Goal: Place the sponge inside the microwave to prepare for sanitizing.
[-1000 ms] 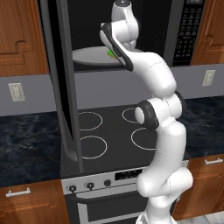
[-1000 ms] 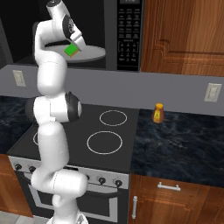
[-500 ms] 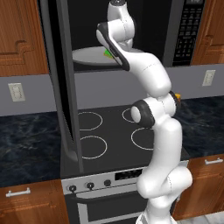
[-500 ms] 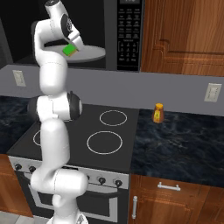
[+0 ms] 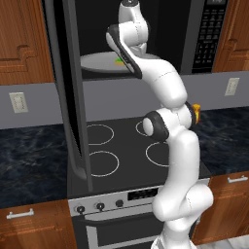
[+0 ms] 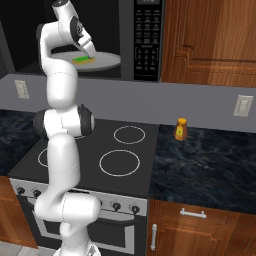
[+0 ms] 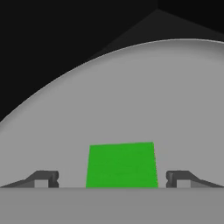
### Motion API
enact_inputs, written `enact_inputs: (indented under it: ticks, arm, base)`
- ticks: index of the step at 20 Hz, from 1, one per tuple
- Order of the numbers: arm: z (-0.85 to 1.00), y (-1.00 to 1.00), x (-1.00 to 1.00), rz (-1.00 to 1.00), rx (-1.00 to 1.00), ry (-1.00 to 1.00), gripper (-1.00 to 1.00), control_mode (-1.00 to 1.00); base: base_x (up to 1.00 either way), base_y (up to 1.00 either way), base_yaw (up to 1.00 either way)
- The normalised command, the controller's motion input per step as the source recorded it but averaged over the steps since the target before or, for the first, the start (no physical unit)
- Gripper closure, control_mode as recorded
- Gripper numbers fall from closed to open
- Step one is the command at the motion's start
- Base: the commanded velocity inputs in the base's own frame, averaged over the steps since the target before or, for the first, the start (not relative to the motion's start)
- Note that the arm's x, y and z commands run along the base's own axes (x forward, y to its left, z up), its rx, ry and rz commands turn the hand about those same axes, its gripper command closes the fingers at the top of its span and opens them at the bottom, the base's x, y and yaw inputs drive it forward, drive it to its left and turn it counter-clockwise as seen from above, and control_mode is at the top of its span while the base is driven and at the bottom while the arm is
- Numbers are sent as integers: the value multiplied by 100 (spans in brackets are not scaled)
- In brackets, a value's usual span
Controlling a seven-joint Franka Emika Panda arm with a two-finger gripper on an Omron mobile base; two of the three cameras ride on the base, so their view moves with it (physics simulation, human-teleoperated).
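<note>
Sponge point(image 7: 121, 165) lies flat on the round plate point(image 7: 144, 100) inside the microwave point(image 6: 147, 40), green face up — door point(image 5: 73, 92) swung wide. Gripper point(image 7: 112, 180) hangs just over it, fingers point(image 7: 43, 178) spread either side, clear of its edges. Orange bottle point(image 6: 180, 129) stands on the counter point(image 6: 210, 160) beside the stove point(image 6: 100, 155).

The sponge point(image 7: 121, 165) is bright green over yellow, on the microwave's point(image 6: 150, 45) pale grey plate point(image 7: 144, 96).
</note>
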Motion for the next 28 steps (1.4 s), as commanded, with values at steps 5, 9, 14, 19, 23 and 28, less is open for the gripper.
enact_inputs:
  ticks: [5, 9, 14, 19, 23, 28]
  arm:
    - [0, 0, 0, 0, 0, 0, -100, -100]
    - [0, 0, -5, 0, 0, -1, -100, -100]
    - [0, 0, -35, 2, -3, -2, -100, -100]
    - [0, -14, -28, 2, -14, -5, -100, -100]
    - [-4, -30, -41, 5, -20, -6, -100, -100]
    - [-14, -36, -47, 10, -8, -11, -100, -100]
  base:
    - [0, 0, 0]
    - [0, 0, 0]
    - [0, 0, 0]
    - [0, 0, 0]
    - [0, 0, 0]
    - [0, 0, 0]
